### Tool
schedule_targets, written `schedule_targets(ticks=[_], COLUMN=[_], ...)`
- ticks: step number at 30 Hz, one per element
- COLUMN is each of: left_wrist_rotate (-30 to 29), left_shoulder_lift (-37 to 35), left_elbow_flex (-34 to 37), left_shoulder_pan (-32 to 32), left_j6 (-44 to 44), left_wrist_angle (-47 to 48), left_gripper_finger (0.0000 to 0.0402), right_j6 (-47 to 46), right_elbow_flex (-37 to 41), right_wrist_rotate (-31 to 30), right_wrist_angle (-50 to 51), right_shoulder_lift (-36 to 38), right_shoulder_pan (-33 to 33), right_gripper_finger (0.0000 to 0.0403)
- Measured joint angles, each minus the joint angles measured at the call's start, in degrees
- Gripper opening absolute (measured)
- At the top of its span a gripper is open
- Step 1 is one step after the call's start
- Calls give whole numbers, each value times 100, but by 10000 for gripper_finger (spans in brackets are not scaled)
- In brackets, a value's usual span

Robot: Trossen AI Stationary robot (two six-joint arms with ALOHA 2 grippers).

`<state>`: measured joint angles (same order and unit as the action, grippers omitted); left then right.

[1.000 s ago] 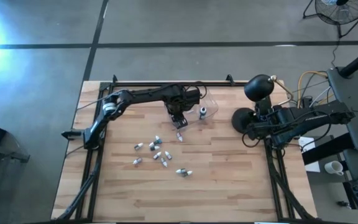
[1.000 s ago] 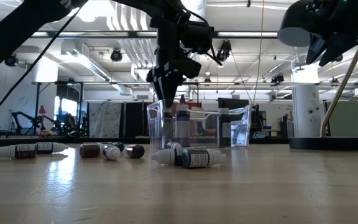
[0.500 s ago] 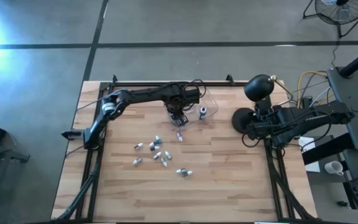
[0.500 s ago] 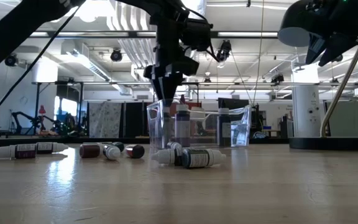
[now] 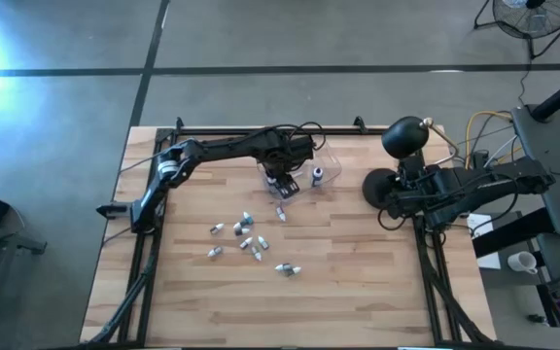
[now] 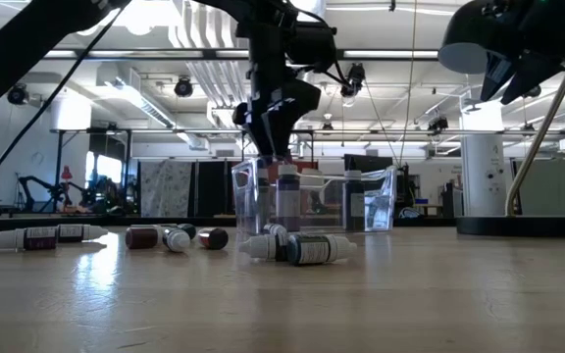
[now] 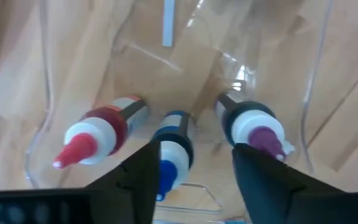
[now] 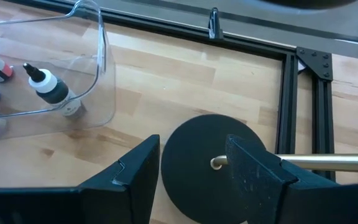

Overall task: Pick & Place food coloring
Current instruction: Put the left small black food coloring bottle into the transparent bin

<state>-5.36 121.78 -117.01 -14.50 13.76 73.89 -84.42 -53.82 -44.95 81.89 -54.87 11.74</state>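
The clear tub (image 5: 311,167) stands at the far middle of the table. Inside it, the left wrist view shows three food coloring bottles upright on their bases: red-capped (image 7: 98,134), blue-capped (image 7: 174,144) and purple-capped (image 7: 253,127). A dark-capped bottle (image 8: 50,87) stands farther along in the tub. My left gripper (image 7: 194,180) hangs open over the tub, pointing down. Its fingers are on either side of the blue-capped bottle's top, with a gap showing. Several more bottles (image 5: 246,238) lie on their sides on the wood. My right gripper (image 8: 191,180) waits open at the right edge.
A black round lamp base (image 8: 213,165) with a brass rod sits right below my right gripper, and its dark head (image 5: 406,136) is near the far right corner. A black metal frame (image 8: 288,93) runs along the table's edges. Bare wood lies near the front (image 5: 290,311).
My left gripper has stayed over the tub and tipped a little, its fingertips swinging slightly along the tub. The bottles in the tub and those on the table have kept their places.
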Motion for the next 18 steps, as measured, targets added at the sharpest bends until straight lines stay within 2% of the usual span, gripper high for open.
schedule_targets(ticks=[5,8,14,18], left_wrist_rotate=[78,43,-459,-487], left_shoulder_lift=[0,-53,-473,-962], left_elbow_flex=[0,-27,-448,-747], left_shoulder_pan=[0,0,9,88], left_j6=[95,-53,123,415], left_wrist_angle=[35,250,450,791], left_gripper_finger=[243,269,277,277], right_j6=[0,0,2,0], right_elbow_flex=[0,0,0,0], right_wrist_rotate=[-1,0,-2,-2], right_wrist_angle=[-7,-22,-29,-38], right_shoulder_lift=[0,0,0,-2], right_shoulder_pan=[-1,-2,-2,0], right_gripper_finger=[176,176,176,176])
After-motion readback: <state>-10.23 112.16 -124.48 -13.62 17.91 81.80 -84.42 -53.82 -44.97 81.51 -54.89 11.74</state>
